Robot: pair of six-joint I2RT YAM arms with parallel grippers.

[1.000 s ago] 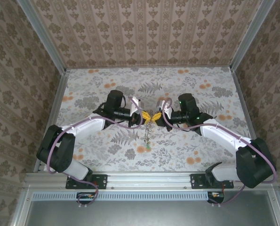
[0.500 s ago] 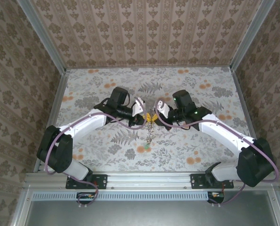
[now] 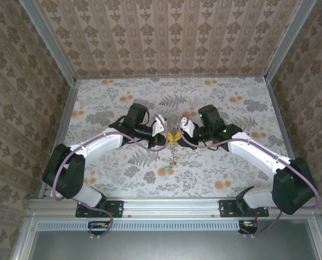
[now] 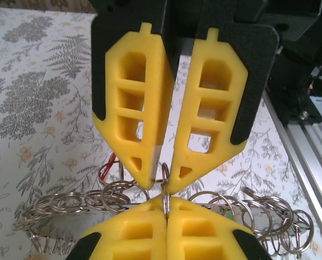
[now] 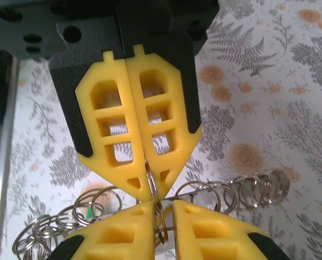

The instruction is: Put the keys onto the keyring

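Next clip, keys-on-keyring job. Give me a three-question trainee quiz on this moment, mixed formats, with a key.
1. True or false: the left gripper stands wide open, clear of the keyring.
2. In the top view, what trails from the grippers' meeting point toward the near edge? A) a chain of metal rings B) a rope C) a padlock
3. Fill in: the key at the chain's near end has a ___ head.
Key: 1 false: its fingertips pinch the keyring, while those of the right gripper are parted. 2 A. 3 green.
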